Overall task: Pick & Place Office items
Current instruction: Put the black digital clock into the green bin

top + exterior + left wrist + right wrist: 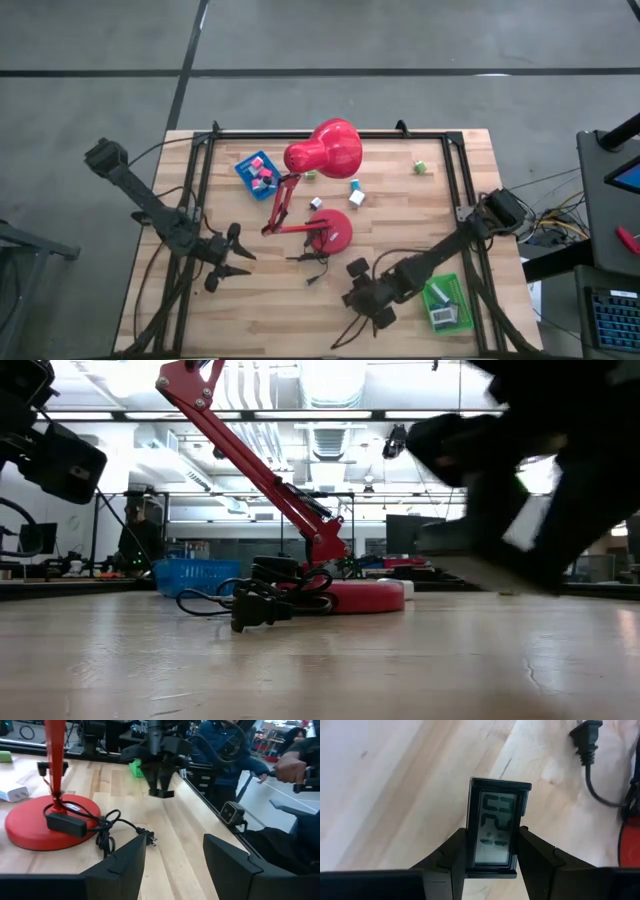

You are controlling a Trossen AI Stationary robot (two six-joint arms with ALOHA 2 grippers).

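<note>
Currently the right gripper (491, 851) is clamped on a small digital clock (496, 826), a dark-framed flat rectangle with a grey display, held above bare table (260, 310) near the front edge. Its fingers press the two long sides, so the clock's long axis runs straight out from the jaws.

Green tray (446, 303) lies just beside this gripper, toward the table's right front corner, and already holds small items. Judgement: if that tray is the drop point, the right arm is far the nearer one, and only a short carry sideways is needed.

Left gripper (172, 851) hangs empty, fingers well apart, at the left front, near the red lamp's (322, 150) plug and cord (112, 827).

Blue tray (256, 172) sits well apart, at the back left.
</note>
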